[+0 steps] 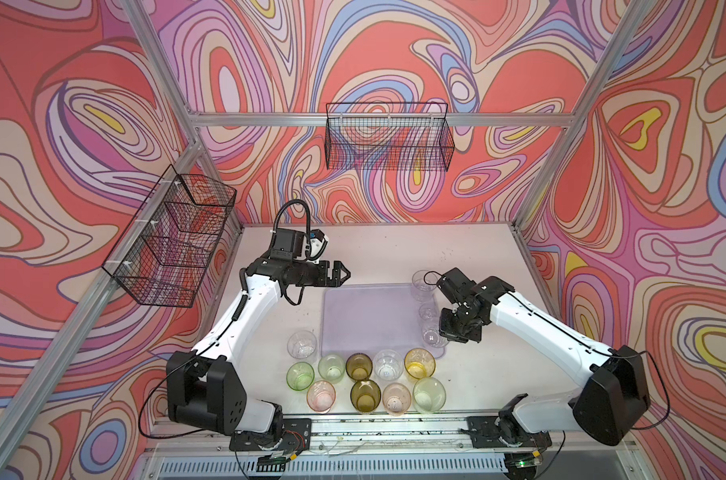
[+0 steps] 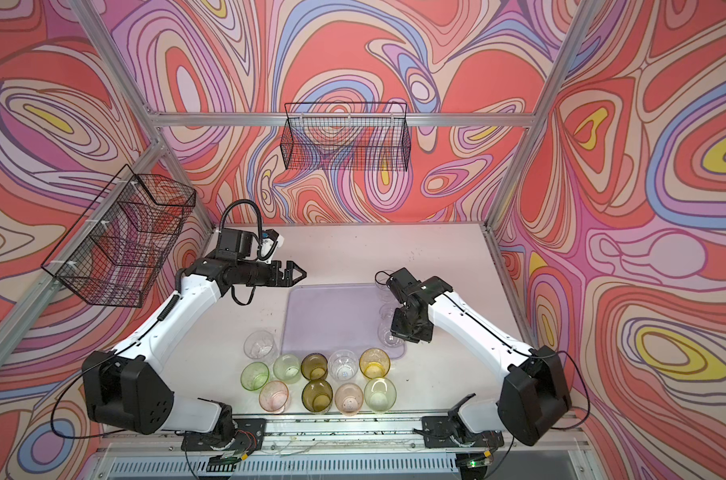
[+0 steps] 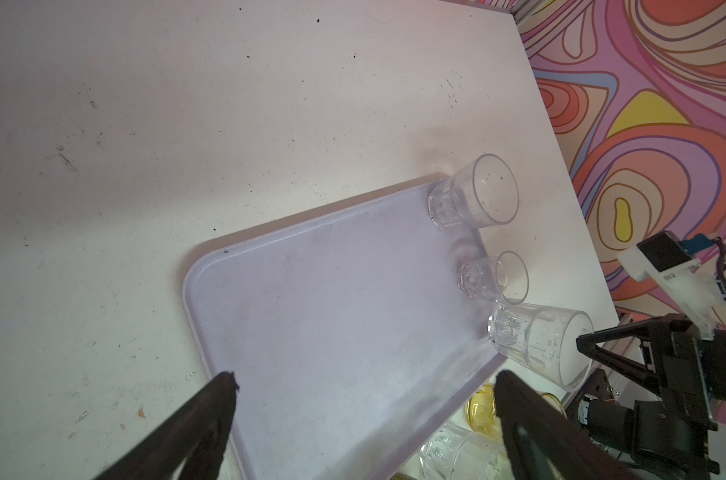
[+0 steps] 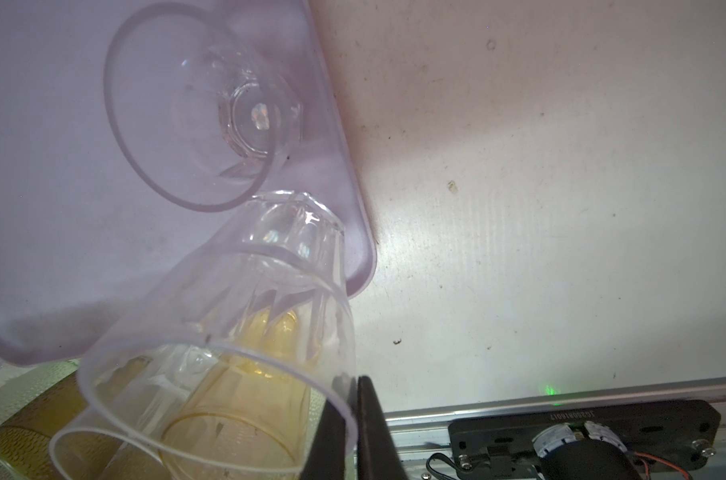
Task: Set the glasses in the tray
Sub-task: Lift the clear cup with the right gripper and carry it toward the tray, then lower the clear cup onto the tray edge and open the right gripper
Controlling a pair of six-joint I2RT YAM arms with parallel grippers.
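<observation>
Glasses (image 1: 365, 397) all over, and most of them sit off the tray (image 1: 365, 307)! Starting left of the tray, the left gripper (image 1: 341, 274) hangs over the table (image 1: 394, 249) just off the tray's far-left corner. Its jaws are spread wide with nothing between them. Just beside the tray's near-left corner stands 1 clear tumbler (image 1: 301, 344). In front of the tray's near edge, 9 more stand mouth-up in 2 rows. The row of 5 close to the tray runs green, pale green, olive, clear, amber. The row of 4 behind it, further from the tray, runs pink, olive, pink, pale green. Now onto the tray: 3 clear ones line its right edge, the far glass (image 1: 423, 284), the middle glass (image 1: 428, 311) and the near glass (image 4: 228, 332). The right gripper (image 4: 353, 386) is at the tray's right side, fingers pinched tight on the near glass's rim. That glass's base is at the tray's near-right corner.
</observation>
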